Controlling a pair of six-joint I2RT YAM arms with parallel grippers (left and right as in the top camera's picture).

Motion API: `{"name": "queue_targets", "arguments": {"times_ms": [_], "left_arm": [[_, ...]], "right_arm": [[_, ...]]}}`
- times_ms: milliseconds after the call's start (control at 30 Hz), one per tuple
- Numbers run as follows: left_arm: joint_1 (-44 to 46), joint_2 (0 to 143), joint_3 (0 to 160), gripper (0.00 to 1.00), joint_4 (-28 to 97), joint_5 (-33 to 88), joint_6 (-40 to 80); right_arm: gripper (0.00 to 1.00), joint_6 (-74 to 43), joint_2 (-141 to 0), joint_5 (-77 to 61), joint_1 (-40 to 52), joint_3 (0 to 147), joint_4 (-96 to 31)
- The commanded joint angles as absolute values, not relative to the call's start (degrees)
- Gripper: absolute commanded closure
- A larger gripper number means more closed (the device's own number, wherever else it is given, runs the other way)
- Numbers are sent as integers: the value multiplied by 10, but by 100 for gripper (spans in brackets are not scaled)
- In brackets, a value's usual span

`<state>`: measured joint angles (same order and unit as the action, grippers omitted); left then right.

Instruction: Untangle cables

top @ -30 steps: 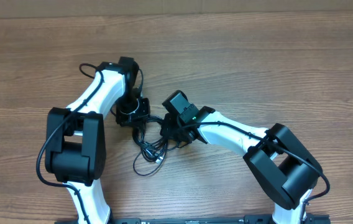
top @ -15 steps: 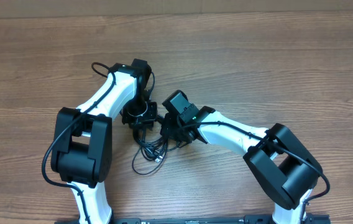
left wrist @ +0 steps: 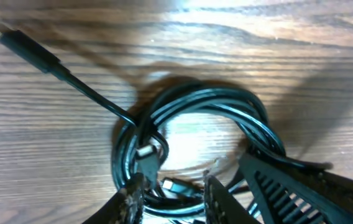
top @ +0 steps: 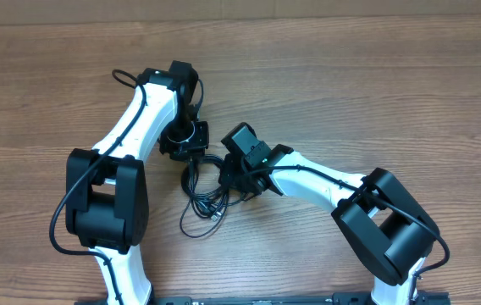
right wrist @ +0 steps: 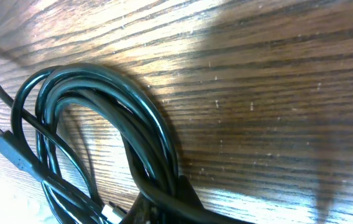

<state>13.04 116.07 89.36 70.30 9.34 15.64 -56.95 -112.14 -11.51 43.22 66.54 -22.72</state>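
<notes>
The cables (top: pixel 200 199) are a tangle of thin black cords lying in loose loops on the wood table between my two grippers. My left gripper (top: pixel 190 149) hovers over the bundle's far-left end. In the left wrist view it (left wrist: pixel 171 198) is open, its fingers (left wrist: pixel 133 198) straddling several strands and a silvery-tipped plug (left wrist: pixel 174 185). A black plug end (left wrist: pixel 24 45) trails out to the upper left. My right gripper (top: pixel 230 180) is at the bundle's right side. In the right wrist view it (right wrist: pixel 164 202) is shut on strands of the coiled cables (right wrist: pixel 102 93).
The ribbed black finger of the right gripper (left wrist: pixel 307 186) sits close beside the left gripper's fingers. Both arms' white links and black bases stand along the near table edge (top: pixel 240 296). Bare wood table (top: pixel 376 93) stretches to the back and right.
The left gripper's jaws have opened from shut, and that gripper has shifted slightly toward the back of the table. The right arm and its grip have not moved.
</notes>
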Motion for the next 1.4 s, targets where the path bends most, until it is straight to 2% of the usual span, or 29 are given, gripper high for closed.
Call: {"name": "queue_targets", "arguments": {"times_ms": [0,233,467,733,900,1367], "left_arm": [[132,1166,892,71,689,53,148],[132,1166,855,73,646,49,148],[132,1166,837,83,619,49,148],[132,1166,830,85,624,49,148],[132,1166,825,96,624,50,148],[139,1166,823,96,679,71,148]], "right_arm": [[95,-570,-1129,-105,430,674,-228],[95,-570,-1129,-105,430,674,-227],[95,-570,-1129,-105,430,674,-227],[95,-570,-1129,-105,430,674,-227],[95,-570,-1129,-105,430,674,-227],[95,-570,-1129,-105,430,674,-227]]}}
